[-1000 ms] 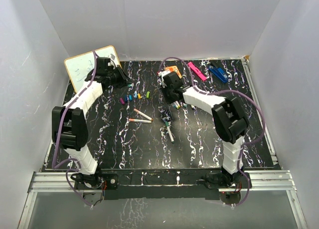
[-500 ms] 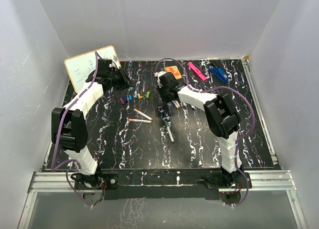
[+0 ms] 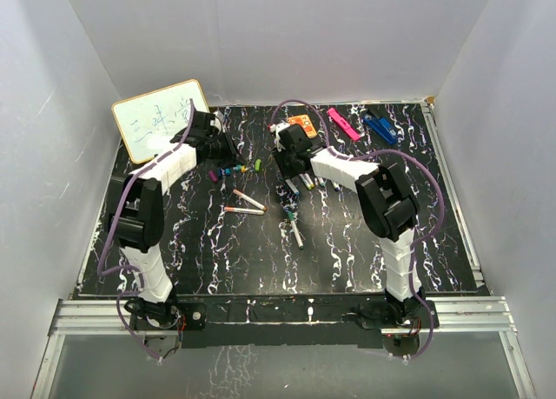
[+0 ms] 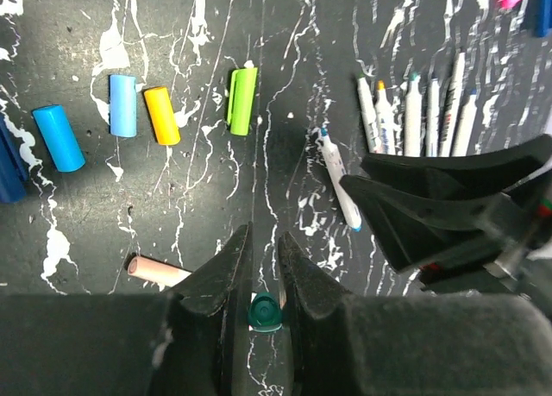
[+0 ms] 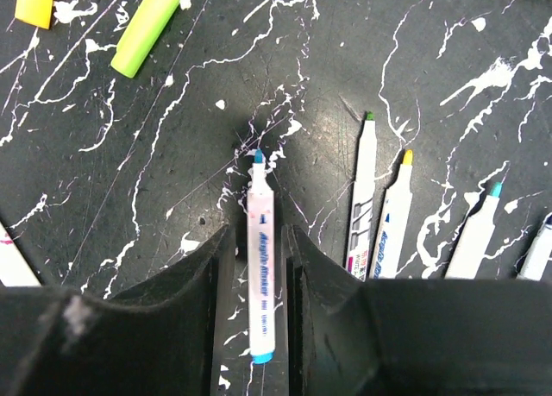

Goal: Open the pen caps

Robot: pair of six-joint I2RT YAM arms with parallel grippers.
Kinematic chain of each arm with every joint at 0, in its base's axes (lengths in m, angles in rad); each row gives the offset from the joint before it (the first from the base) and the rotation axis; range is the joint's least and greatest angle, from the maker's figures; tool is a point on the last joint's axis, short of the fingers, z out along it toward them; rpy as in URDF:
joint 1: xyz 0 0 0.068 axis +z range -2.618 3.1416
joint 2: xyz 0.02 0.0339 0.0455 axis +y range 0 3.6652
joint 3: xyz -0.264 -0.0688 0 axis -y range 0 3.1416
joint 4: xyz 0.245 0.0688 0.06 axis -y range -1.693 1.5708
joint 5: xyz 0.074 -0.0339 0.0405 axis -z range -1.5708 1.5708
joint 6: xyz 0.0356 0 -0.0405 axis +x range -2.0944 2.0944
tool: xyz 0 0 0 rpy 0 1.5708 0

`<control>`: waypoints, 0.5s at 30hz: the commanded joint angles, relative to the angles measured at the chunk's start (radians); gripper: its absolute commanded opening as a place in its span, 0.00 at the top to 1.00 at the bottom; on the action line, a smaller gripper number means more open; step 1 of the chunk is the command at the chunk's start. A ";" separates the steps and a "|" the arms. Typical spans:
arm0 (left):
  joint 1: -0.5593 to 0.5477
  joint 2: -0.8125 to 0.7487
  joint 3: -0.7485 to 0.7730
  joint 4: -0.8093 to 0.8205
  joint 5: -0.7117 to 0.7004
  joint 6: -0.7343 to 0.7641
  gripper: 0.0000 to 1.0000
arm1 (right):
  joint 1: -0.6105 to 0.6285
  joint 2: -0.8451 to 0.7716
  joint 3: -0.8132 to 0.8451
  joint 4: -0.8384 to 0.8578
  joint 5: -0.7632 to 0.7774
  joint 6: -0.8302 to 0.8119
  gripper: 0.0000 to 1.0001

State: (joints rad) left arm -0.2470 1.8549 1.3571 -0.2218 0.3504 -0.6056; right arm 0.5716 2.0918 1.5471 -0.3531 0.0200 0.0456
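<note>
My left gripper (image 4: 263, 241) is shut on a small dark-green pen cap (image 4: 266, 312), held deep between the jaws well above the table. Beyond it lie loose pen caps: blue (image 4: 59, 137), light blue (image 4: 122, 105), yellow (image 4: 161, 115) and green. My right gripper (image 5: 258, 236) straddles an uncapped white pen (image 5: 260, 267) with a blue tip, which lies on the table with a thin gap at each jaw. In the top view the left gripper (image 3: 228, 149) and right gripper (image 3: 290, 169) hover close together near the cap row (image 3: 231, 169).
Several uncapped pens (image 5: 395, 210) lie side by side right of the right gripper. More pens (image 3: 249, 200) lie mid-table. A whiteboard (image 3: 156, 116) leans at the back left. An orange item (image 3: 303, 123), a pink bar (image 3: 343, 123) and a dark-blue clip (image 3: 380, 127) sit at the back.
The left arm has swung right, away from the whiteboard and over the cap row. The right gripper shifted slightly left and its jaws have parted a little around the pen.
</note>
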 commanded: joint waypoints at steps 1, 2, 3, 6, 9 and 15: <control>-0.022 0.029 0.064 -0.034 -0.033 0.036 1.00 | -0.006 0.012 0.036 0.062 -0.015 -0.009 0.73; -0.024 0.042 0.073 -0.040 -0.039 0.040 1.00 | -0.006 0.011 0.034 0.064 -0.015 -0.007 0.73; -0.027 0.049 0.082 -0.045 -0.046 0.046 1.00 | -0.006 0.010 0.032 0.065 -0.016 -0.007 0.72; -0.038 0.079 0.112 -0.060 -0.068 0.059 1.00 | -0.007 0.000 0.027 0.068 -0.016 -0.006 0.71; -0.049 0.118 0.155 -0.080 -0.090 0.074 1.00 | -0.010 -0.021 0.021 0.072 -0.010 -0.006 0.70; -0.076 0.208 0.244 -0.118 -0.139 0.109 1.00 | -0.013 -0.113 -0.006 0.087 0.013 -0.004 0.58</control>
State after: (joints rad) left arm -0.3038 2.0258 1.5356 -0.2901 0.2550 -0.5354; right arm 0.5663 2.0899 1.5444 -0.3325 0.0090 0.0460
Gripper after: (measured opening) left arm 0.130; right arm 0.382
